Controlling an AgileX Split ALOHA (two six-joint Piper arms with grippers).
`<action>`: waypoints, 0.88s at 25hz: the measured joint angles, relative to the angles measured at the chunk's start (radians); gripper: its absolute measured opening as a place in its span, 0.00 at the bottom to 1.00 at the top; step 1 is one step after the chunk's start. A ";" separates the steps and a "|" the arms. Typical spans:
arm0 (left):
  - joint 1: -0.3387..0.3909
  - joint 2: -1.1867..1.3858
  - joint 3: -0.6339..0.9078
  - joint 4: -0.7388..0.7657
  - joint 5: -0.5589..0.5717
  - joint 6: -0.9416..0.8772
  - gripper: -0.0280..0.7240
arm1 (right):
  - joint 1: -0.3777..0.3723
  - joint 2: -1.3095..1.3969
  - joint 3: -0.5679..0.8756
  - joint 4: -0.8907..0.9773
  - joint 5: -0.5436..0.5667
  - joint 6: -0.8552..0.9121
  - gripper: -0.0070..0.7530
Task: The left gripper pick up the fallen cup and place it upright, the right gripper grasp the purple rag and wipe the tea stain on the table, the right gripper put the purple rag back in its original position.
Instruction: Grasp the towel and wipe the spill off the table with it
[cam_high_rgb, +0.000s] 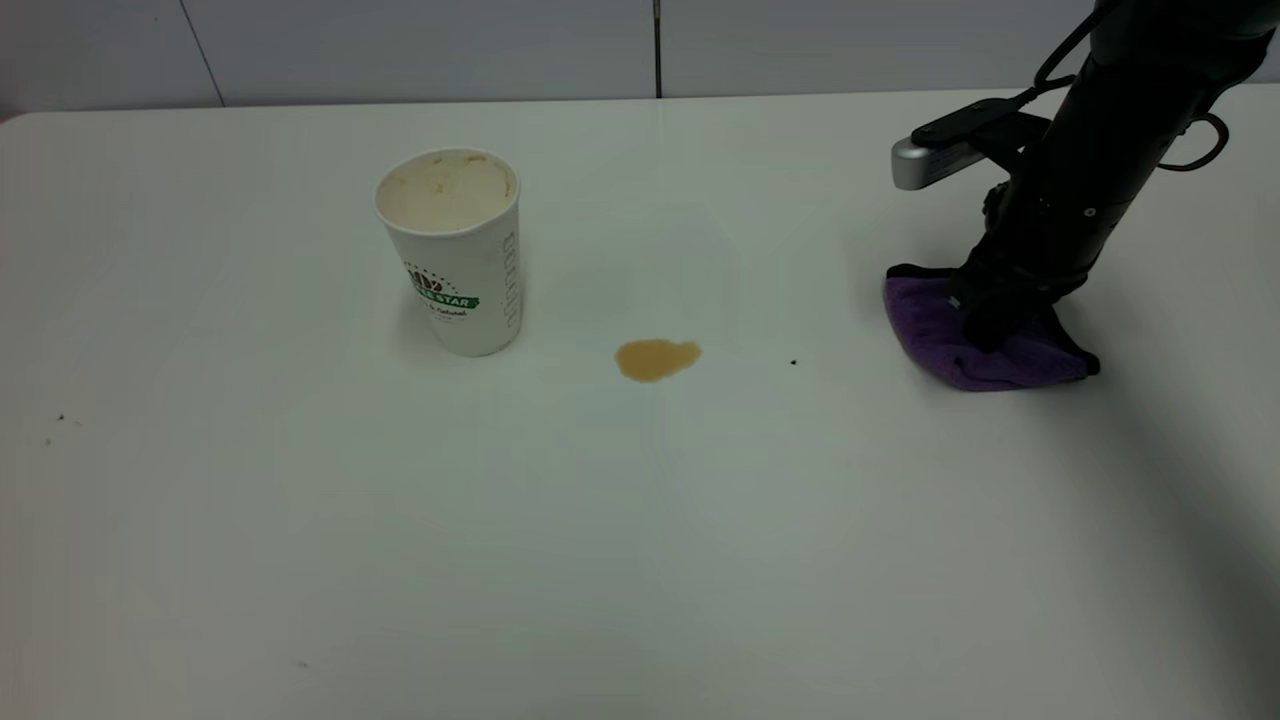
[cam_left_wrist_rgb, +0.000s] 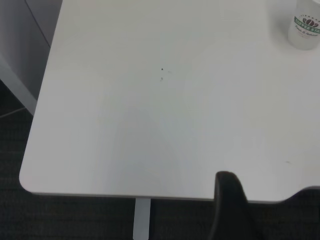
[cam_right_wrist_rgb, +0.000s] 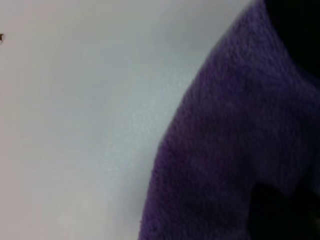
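the cup (cam_high_rgb: 452, 250) stands upright on the white table (cam_high_rgb: 640, 560), its open mouth up and its green logo facing the exterior camera; take it as the landmark; to its right and a little nearer the camera lies the tea stain (cam_high_rgb: 656, 359), a small brown puddle, unwiped and well apart from the cup's base; farther right again, past a tiny dark speck, lies the purple rag (cam_high_rgb: 975, 345), bunched on the table far from the cup; the right gripper (cam_high_rgb: 990, 320) has its tip pressed down into the top of the rag, the black arm slanting up and away toward the table's far right corner; its fingers are buried in the cloth, so whether the jaws are clenched on the rag or released i cannot tell; the right wrist view shows only purple fabric (cam_right_wrist_rgb: 225, 150) close up beside bare table, with dark gripper parts at the edge; the left gripper (cam_left_wrist_rgb: 227, 210) shows only as one dark finger in its own wrist view, hanging over the table's edge well away from the cup (cam_left_wrist_rgb: 306, 27); its jaws i cannot tell
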 joint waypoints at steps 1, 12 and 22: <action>0.000 0.000 0.000 0.000 0.000 0.000 0.64 | 0.000 0.000 0.000 0.013 0.000 -0.005 0.05; 0.000 0.000 0.000 0.000 0.000 0.000 0.64 | 0.121 0.002 0.000 0.179 -0.045 -0.139 0.05; 0.000 0.000 0.000 0.000 0.000 0.000 0.64 | 0.241 0.021 -0.056 0.228 -0.102 -0.142 0.05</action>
